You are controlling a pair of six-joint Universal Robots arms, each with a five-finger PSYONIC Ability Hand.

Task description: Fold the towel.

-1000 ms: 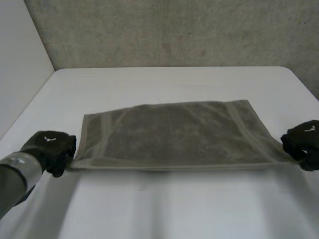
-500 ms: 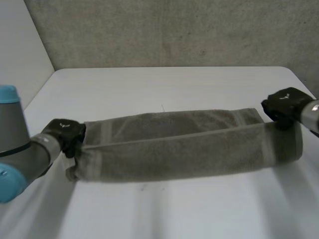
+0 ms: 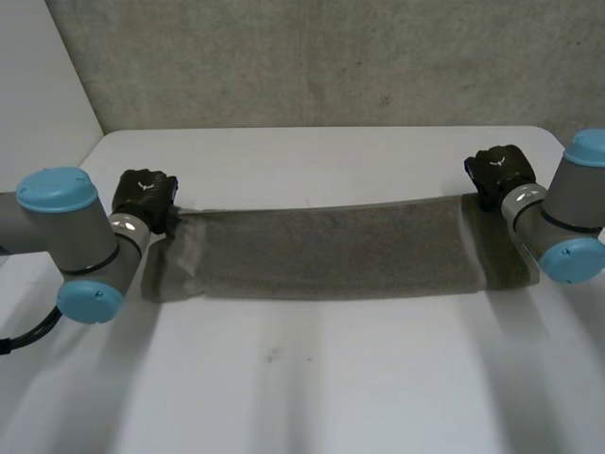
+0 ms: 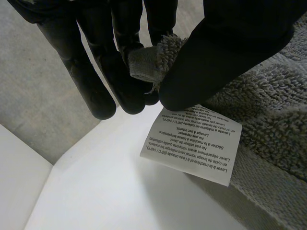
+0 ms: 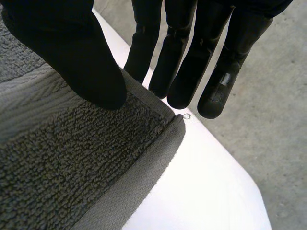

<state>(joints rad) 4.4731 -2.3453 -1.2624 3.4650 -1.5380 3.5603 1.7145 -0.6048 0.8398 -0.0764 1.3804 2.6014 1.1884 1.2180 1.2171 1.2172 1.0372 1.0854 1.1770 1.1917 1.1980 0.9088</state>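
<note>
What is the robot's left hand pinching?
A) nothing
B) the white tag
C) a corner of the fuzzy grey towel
C: the black left hand squeezes a corner of the grey terry towel between thumb and fingers; the white printed label hangs free beside the thumb.

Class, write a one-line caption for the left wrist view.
Left hand pinching a corner of the towel, care label beside its thumb.
</note>
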